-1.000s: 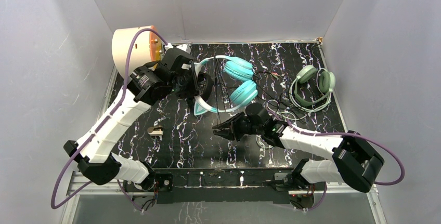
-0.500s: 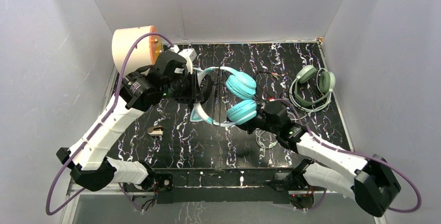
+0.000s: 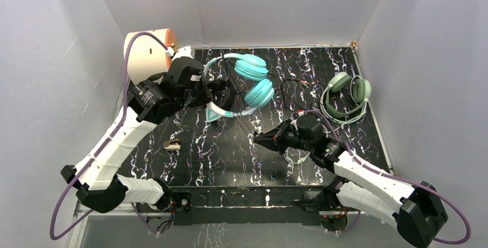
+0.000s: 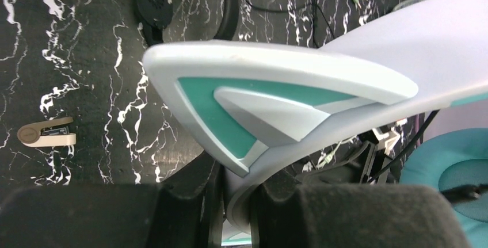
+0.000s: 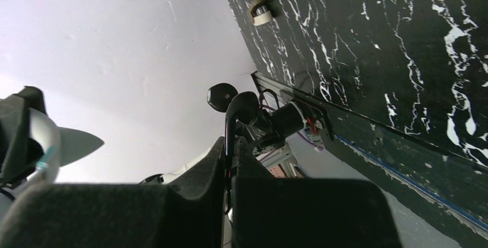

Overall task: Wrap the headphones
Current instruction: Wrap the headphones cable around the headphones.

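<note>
Above the table's (image 3: 230, 156) left rear, your left gripper (image 3: 216, 94) clamps the teal headphones (image 3: 253, 67) by the white band (image 4: 276, 69). Your right gripper (image 3: 259, 138) pinches their dark cable (image 5: 228, 144), fingers together.

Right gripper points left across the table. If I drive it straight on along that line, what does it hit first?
Probably the beige clip, lying almost on the line of the right gripper, which pinches the cable; if it rides higher, the left arm's white forearm. Height is unclear.

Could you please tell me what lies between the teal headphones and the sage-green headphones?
In the top view, a loose dark cable loops over the marbled table between the teal headphones and the sage-green headphones.
</note>
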You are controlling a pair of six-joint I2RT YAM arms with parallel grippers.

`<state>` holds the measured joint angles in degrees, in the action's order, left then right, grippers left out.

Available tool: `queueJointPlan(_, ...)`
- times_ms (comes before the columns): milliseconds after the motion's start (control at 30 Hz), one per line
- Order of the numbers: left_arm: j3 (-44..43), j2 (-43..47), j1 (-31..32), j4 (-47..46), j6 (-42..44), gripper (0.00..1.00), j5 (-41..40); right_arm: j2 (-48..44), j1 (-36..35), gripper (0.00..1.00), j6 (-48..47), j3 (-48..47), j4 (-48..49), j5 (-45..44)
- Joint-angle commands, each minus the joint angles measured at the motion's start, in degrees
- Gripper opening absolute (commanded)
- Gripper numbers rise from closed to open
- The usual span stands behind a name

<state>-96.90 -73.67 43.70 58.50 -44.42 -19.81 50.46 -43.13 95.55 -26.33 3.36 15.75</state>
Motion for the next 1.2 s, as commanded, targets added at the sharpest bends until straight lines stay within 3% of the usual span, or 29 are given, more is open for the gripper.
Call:
queueJointPlan(0, -2.99, 4.00, -0.02, -3.38, -5.17, 0.00, -8.61, -0.75, 0.06, 0.00, -2.40, -0.82, -0.52, 1.37)
queueJointPlan(267, -5.12, 6.04, -0.03, -4.83, -4.00, 0.00, -7.41, -3.19, 0.06, 0.00, 0.96, 6.49, 5.89, 1.57)
queueJointPlan(367, -5.89, 5.30, -0.08, -4.64, -0.07, 0.00, -2.30, -3.67, 0.74, 0.00, -0.10, 7.16, 7.02, 0.58)
queueJointPlan(600, -3.45, 5.38, -0.05, -5.22, 15.48, 0.00, 16.17, -2.71, 13.78, 0.00, -20.62, 6.56, 14.04, 11.37)
queueJointPlan(733, -1.63, 3.31, -0.04, -4.02, 24.24, 0.00, 32.12, 0.22, 24.16, 0.00, -34.47, 1.03, 13.40, 23.38)
queueJointPlan(833, 1.51, 3.07, -0.02, -4.17, 30.10, 0.00, 37.86, 4.49, 30.47, 0.00, -40.43, -6.03, 12.62, 32.19)
queueJointPlan(900, 4.15, 3.80, -0.02, -5.54, 34.20, 0.00, 37.52, 7.70, 33.24, 0.00, -44.44, -11.95, 8.85, 36.82)
queueJointPlan(933, 7.01, 4.27, 0.00, -6.69, 38.67, 0.00, 32.49, 10.22, 34.98, 0.00, -52.91, -20.73, -0.95, 38.36)
queueJointPlan(1000, 7.51, 2.98, 0.04, -6.76, 39.68, 0.00, 31.65, 10.87, 35.10, 0.00, -58.88, -26.36, -6.54, 37.24)
queueJointPlan(1167, 9.14, -0.15, 0.17, -7.78, 41.15, 0.00, 35.45, 12.45, 35.01, 0.00, -65.52, -34.54, -10.28, 39.27)
